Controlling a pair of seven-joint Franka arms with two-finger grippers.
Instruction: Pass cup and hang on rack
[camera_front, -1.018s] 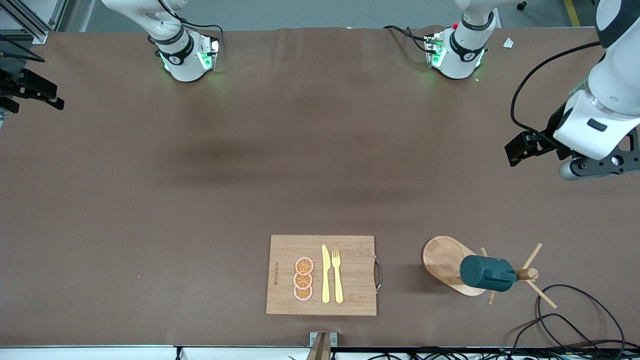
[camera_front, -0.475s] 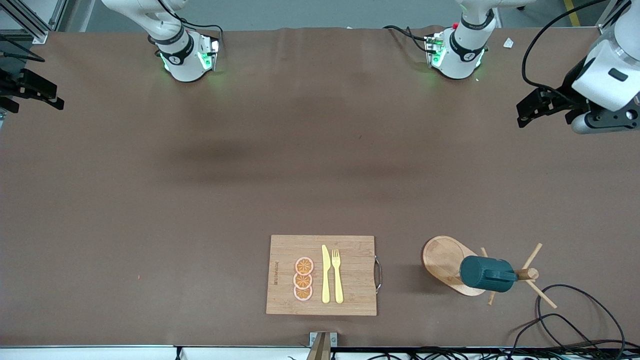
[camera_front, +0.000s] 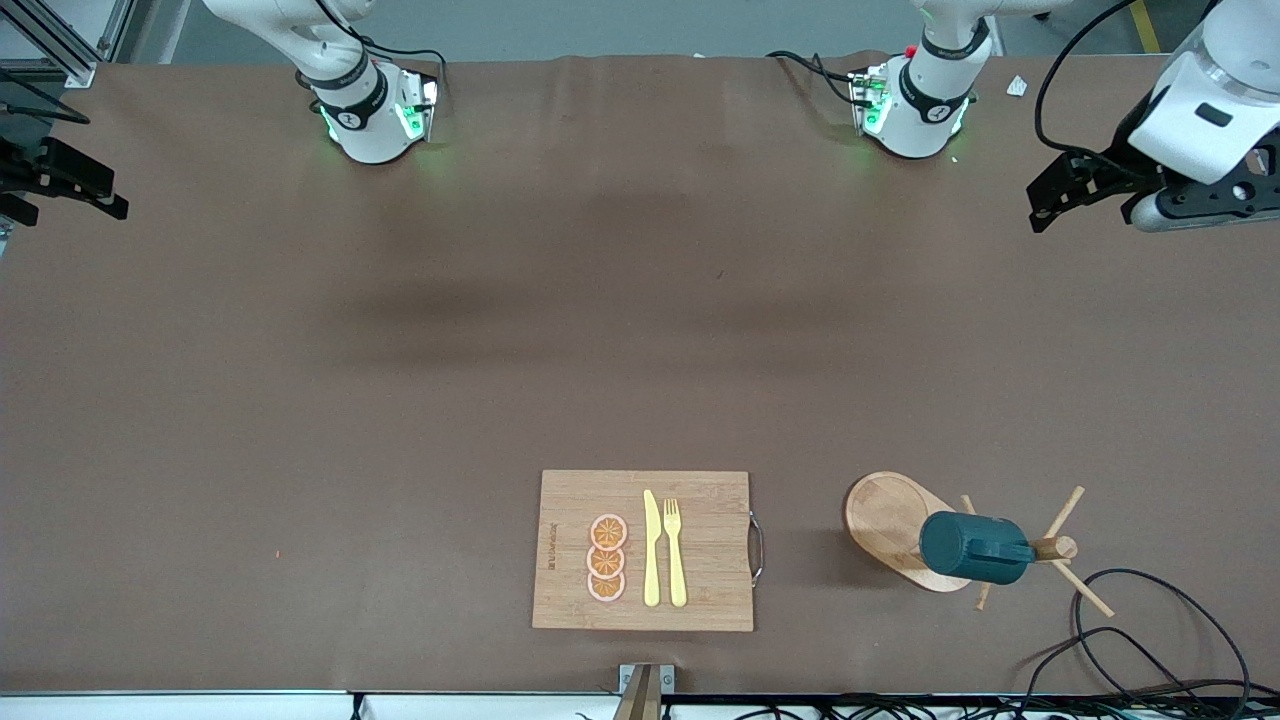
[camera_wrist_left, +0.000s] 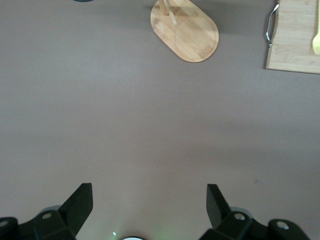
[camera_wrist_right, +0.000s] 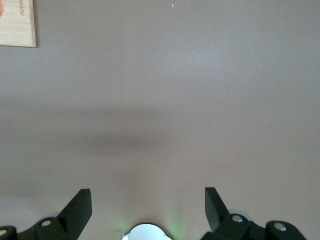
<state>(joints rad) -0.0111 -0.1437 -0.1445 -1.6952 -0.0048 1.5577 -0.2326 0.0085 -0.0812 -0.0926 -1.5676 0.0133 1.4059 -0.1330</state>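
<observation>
The dark teal cup (camera_front: 972, 547) hangs by its handle on a peg of the wooden rack (camera_front: 884, 520), near the front camera toward the left arm's end of the table. My left gripper (camera_front: 1050, 195) is up in the air over the bare table at the left arm's end, well apart from the cup. It is open and holds nothing. The left wrist view shows its fingers wide apart (camera_wrist_left: 150, 194), with the rack's oval base (camera_wrist_left: 192, 35) some way off. My right gripper (camera_wrist_right: 147, 195) is at the left edge of the front view. It is open and empty over bare table.
A bamboo cutting board (camera_front: 700, 500) with a yellow knife (camera_front: 651, 548), a yellow fork (camera_front: 675, 550) and orange slices (camera_front: 607, 558) lies beside the rack, toward the right arm's end. Black cables (camera_front: 1150, 640) coil at the table edge near the rack. The board's corner (camera_wrist_right: 17, 30) shows in the right wrist view.
The left arm has drawn back from the rack toward its base, with its gripper open and empty. The cup stays on its peg. The right arm has not moved.
</observation>
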